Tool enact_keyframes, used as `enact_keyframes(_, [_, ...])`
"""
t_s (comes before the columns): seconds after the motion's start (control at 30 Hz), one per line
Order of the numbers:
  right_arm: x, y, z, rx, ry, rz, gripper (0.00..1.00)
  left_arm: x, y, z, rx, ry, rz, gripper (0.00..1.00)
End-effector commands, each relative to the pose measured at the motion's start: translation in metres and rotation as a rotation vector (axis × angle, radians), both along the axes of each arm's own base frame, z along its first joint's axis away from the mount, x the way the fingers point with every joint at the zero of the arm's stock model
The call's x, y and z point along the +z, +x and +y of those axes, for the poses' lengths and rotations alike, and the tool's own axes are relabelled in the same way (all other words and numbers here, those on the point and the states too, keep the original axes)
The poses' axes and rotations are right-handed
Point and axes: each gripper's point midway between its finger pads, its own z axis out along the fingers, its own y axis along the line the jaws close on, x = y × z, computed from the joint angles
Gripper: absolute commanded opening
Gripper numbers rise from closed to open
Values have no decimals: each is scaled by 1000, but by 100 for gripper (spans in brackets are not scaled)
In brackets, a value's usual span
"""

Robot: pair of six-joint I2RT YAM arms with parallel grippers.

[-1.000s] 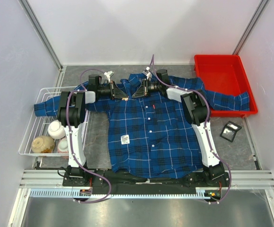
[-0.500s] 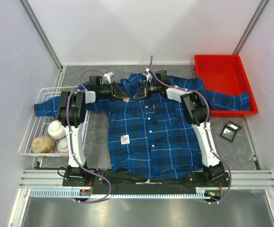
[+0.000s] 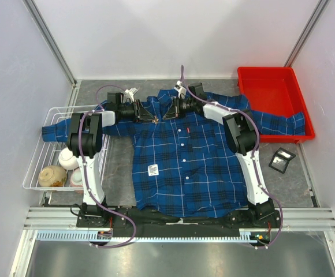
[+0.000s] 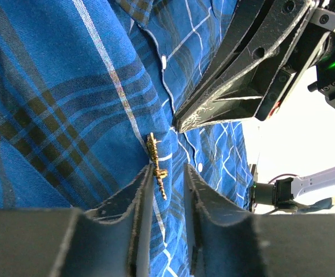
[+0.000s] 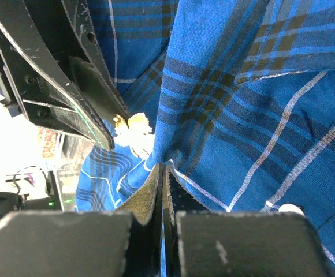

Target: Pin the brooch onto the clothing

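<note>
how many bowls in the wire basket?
3: white bowl at the back, tan bowl at the near outer side, a third beside it, partly behind the left arm, which may hide more.

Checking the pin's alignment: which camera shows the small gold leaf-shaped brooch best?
Left wrist: the gold brooch is sharp, edge-on against the blue plaid shirt. Right wrist shows it as an overexposed blob; top view, too small to discern.

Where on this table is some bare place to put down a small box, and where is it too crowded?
Free: the grey table strip between the white wire basket and the blue-and-black plaid shirt; the floor of the red plastic tray behind the draped sleeve. Crowded: the collar, where left pincer and right pincer meet.
</note>
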Motion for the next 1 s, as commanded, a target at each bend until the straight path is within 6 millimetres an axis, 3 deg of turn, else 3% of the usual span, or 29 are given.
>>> enact_keyframes(0.0, [40, 9, 8, 4, -27, -135, 0, 17, 5, 5, 4, 10, -74, 28])
enact_keyframes(0.2, [40, 10, 14, 10, -94, -177, 0, 13, 7, 6, 11, 20, -73, 10])
enact_keyframes(0.3, [43, 10, 17, 13, -116, -203, 0, 9, 7, 6, 13, 25, -68, 6])
enact_keyframes(0.43, [45, 4, 25, 37, -135, -219, 1, 3, 7, 7, 13, 33, -55, 3])
enact_keyframes(0.67, [46, -7, 41, 88, -134, -241, 19, -5, 7, 9, 20, 53, -36, 2])
enact_keyframes(0.97, [36, -9, 56, 116, -136, -254, 27, -10, 10, 11, 24, 64, -30, 2])
